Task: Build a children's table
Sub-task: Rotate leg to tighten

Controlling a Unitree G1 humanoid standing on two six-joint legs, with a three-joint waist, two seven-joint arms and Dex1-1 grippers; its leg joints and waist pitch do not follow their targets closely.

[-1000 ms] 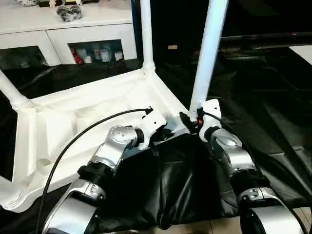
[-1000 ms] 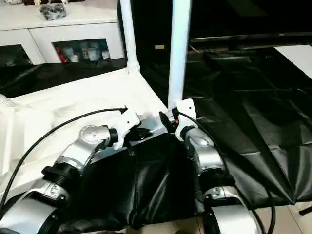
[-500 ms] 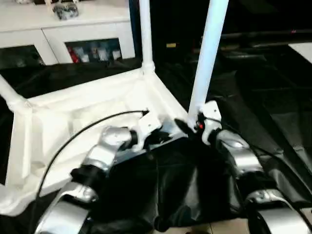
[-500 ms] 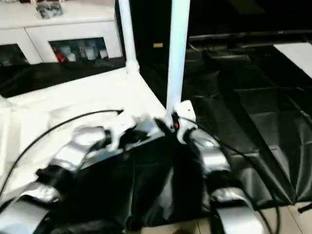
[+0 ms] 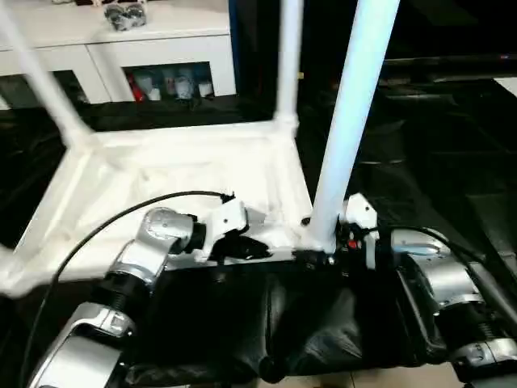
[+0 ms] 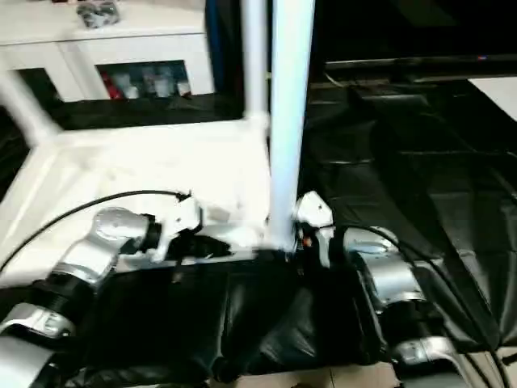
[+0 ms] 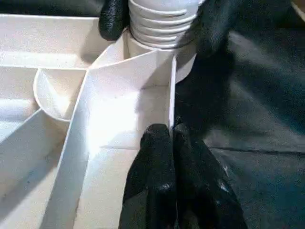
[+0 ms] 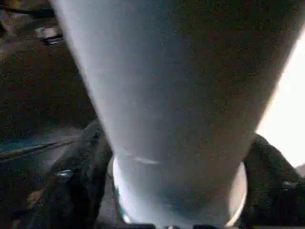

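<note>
Tabletop of white ribbed plastic (image 5: 161,174) lies underside-up; left gripper (image 7: 172,138), pinched on its rib, steadies it while right gripper (image 8: 176,191) clasps the long white tube leg (image 5: 351,121) at its socket.

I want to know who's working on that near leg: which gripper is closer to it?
Right. The right gripper has a finger on each side of the near leg's base. The left gripper is shut on the tabletop's rim, a little way from that leg.

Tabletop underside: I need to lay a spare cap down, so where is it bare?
Bare: the tabletop middle, between the far legs and the left pincer. Crowded: the near corner, where the right pincer straddles the near leg.
</note>
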